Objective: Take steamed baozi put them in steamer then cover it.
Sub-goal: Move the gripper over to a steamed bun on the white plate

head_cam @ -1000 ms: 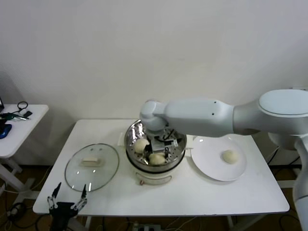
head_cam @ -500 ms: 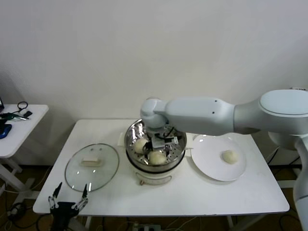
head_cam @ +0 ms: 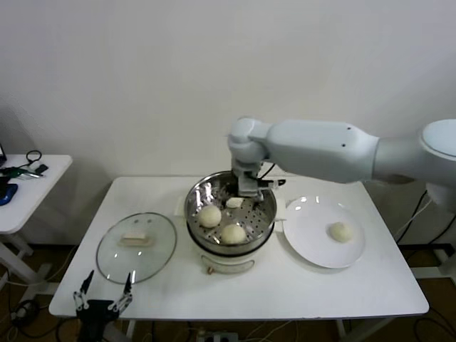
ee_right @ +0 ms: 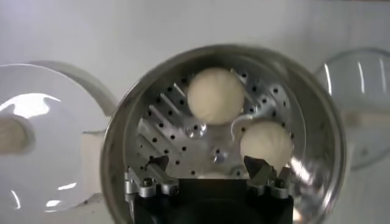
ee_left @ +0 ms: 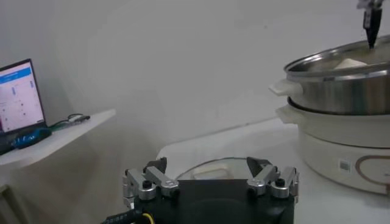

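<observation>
Your right gripper (head_cam: pixel 246 191) hangs over the far side of the steamer (head_cam: pixel 229 214), its fingers (ee_right: pixel 152 176) spread wide with nothing between them. From its wrist you look straight down into the pot: two steamed baozi (ee_right: pixel 214 95) (ee_right: pixel 265 143) sit side by side on the perforated tray (ee_right: pixel 170 125), and a third pale one (head_cam: pixel 234 203) shows in the head view just below the fingertips, near the far rim. In the head view the two buns lie toward the near and left part of the tray (head_cam: pixel 209 215) (head_cam: pixel 233 234).

To the right of the steamer, close beside it, you have the white plate (head_cam: pixel 313 235) with the last baozi (head_cam: pixel 340 231) resting on its right half. To the left of the steamer the cover (head_cam: pixel 136 246) lies flat on the white table (head_cam: pixel 285 292), handle up, well apart from the pot.

Your left gripper (head_cam: pixel 100 305) waits at the near left edge of the table, just near of the cover, its fingers (ee_left: pixel 146 182) standing wide apart and empty. A small side table (head_cam: pixel 28 182) stands off to the far left.
</observation>
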Available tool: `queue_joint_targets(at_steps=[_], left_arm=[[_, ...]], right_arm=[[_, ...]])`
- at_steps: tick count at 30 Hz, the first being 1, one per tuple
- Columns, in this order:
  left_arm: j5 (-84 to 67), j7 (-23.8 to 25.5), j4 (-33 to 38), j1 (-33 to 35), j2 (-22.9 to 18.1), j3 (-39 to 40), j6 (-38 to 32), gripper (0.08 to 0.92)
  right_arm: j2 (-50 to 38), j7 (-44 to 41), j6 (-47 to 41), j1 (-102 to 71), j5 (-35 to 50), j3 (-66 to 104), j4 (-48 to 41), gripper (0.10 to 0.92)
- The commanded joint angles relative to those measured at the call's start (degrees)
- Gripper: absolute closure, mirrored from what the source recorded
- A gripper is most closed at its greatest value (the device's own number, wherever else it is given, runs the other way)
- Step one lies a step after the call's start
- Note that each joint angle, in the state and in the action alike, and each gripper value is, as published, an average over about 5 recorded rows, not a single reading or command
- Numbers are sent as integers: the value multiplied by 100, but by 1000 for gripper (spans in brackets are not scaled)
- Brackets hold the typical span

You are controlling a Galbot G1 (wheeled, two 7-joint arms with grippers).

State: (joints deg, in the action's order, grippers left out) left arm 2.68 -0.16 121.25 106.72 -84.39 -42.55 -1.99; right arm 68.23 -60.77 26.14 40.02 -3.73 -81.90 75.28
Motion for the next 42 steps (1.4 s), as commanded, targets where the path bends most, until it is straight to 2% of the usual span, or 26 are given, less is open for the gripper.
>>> queue_joint_targets(at_steps=[1, 4, 10, 19, 30, 42], left_arm=[[-79, -2, 130, 30, -61, -2, -3, 177], [-75, 2, 136, 18, -61, -8, -7, 177], [-66, 10, 139, 26, -63, -17, -17, 177], [-92, -31, 128, 75, -172, -26, -44, 177], [-99, -102, 116, 117, -232, -90, -23, 177], [-66, -94, 15, 80, -229, -101, -4, 177]], right_arm=[[-1386, 823, -2207, 420, 1971, -458, -242, 203], [-1795, 853, -2939, 330, 2606, -481, -368, 203], [-2592, -7, -3698, -167, 2866, -75, -377, 203], [-3166, -246, -3538, -1568, 1966, 773, -1074, 203], [-2998, -299, -3249, -3072, 1019, 2072, -2061, 203], [-2297, -259, -3165, -3557, 580, 2594, -3023, 203]])
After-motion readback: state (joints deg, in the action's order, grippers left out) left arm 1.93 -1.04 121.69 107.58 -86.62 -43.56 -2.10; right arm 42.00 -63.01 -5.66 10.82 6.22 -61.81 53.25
